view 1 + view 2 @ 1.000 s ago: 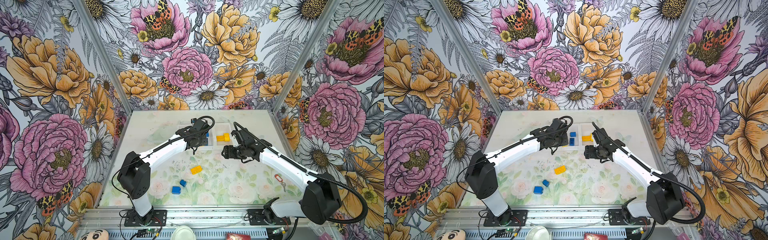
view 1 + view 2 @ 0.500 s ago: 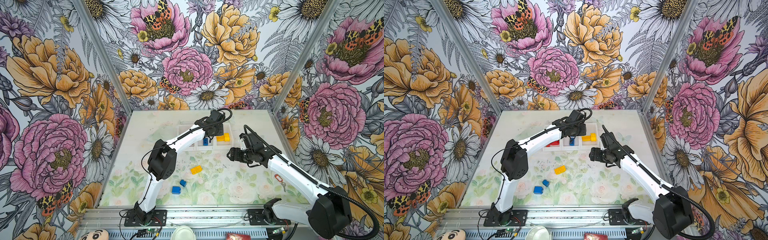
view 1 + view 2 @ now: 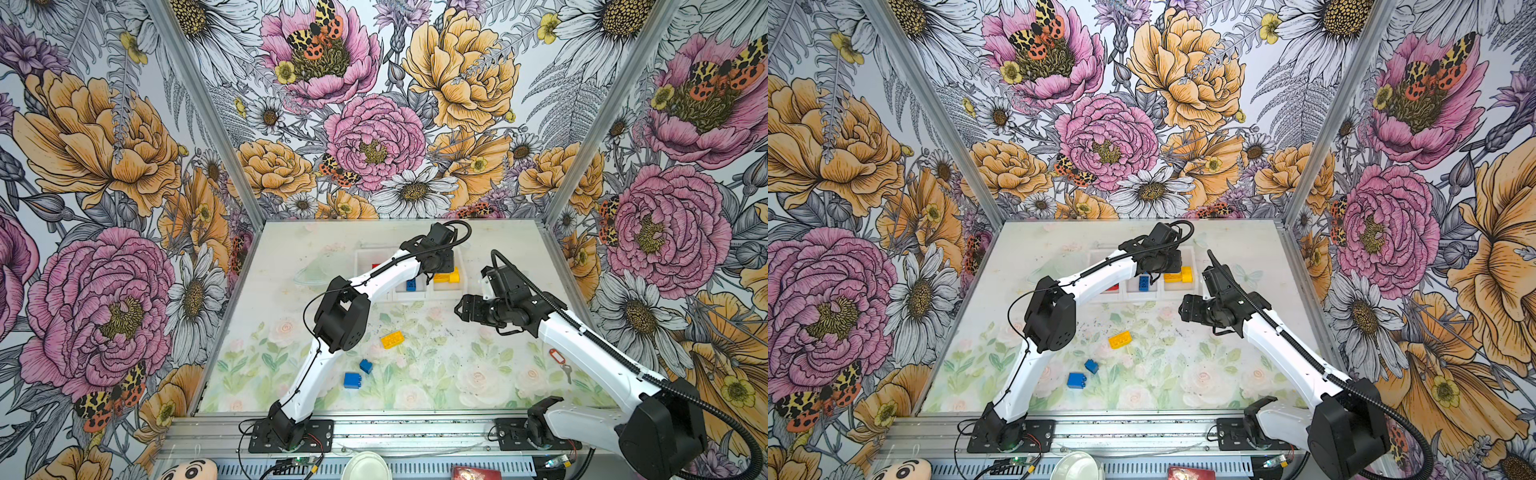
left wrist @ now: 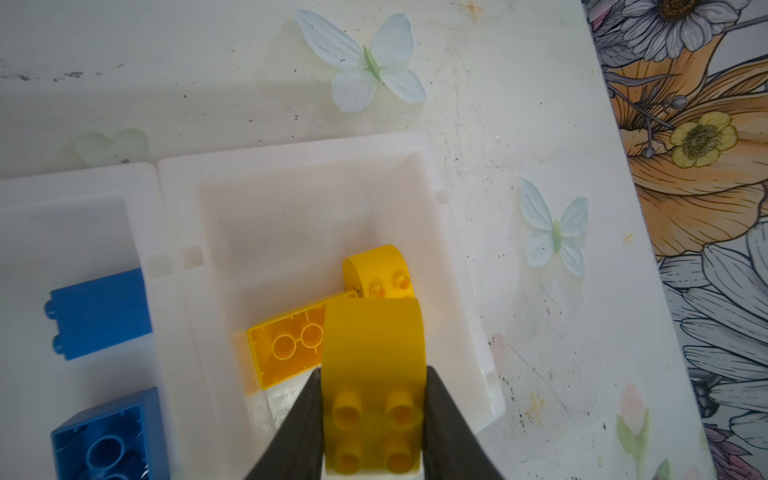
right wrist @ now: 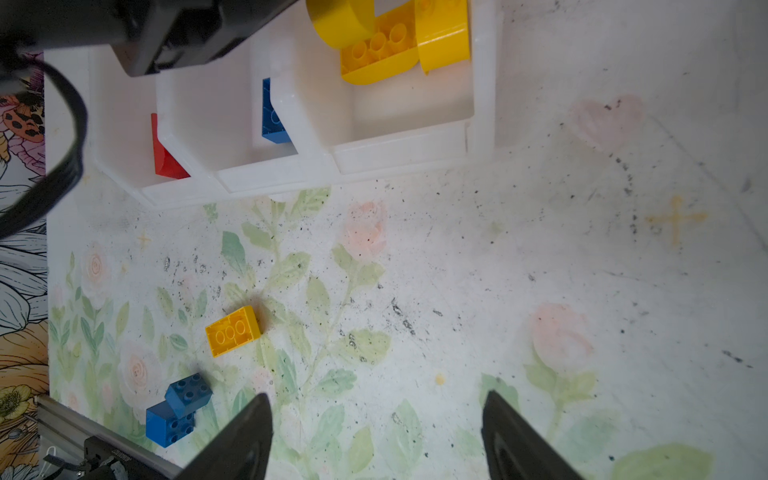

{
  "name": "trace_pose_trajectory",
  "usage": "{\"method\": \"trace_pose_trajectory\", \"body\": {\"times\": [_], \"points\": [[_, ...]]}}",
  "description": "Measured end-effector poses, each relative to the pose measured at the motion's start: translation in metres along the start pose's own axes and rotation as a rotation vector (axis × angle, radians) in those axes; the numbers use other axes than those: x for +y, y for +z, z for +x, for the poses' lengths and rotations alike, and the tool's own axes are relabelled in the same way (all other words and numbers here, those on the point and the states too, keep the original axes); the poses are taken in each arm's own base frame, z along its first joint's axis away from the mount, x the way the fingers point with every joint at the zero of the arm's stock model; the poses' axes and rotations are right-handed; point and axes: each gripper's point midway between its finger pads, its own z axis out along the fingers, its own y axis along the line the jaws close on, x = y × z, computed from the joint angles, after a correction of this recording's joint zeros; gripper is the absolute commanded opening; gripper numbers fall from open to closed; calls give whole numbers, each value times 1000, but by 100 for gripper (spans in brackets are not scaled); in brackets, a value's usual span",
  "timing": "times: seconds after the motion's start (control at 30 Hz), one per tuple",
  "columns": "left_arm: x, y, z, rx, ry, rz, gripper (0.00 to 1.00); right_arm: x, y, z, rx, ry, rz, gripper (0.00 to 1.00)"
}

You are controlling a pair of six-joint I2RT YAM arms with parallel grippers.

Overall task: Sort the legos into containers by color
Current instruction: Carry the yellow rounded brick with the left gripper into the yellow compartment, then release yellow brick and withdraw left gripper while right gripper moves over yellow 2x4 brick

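Yellow brick (image 4: 374, 340), prob. light, stiff, slick: L gripper (image 4: 372, 374) pinches its flat sides over bin (image 4: 291, 156); R gripper (image 5: 376, 397) spread, empty.

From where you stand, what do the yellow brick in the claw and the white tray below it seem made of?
The yellow brick looks like hard moulded plastic, smooth and slightly glossy: crisp round studs, even colour. The white tray seems plastic too, faintly translucent, with rounded moulded rims and a soft sheen; the exact plastic is anyone's guess.
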Motion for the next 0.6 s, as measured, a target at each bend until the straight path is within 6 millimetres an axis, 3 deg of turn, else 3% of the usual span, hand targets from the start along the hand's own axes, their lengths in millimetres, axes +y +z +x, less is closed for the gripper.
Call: {"method": "trace_pose_trajectory", "body": {"times": [0.17, 0.43, 0.6], "points": [[2, 3, 1, 4, 7, -3, 55, 0, 0, 0, -1, 0, -1, 80], [4, 1, 5, 8, 6, -6, 59, 1, 0, 0, 1, 0, -4, 80], [9, -12, 12, 13, 6, -10, 61, 2, 0, 1, 4, 0, -10, 80]]}}
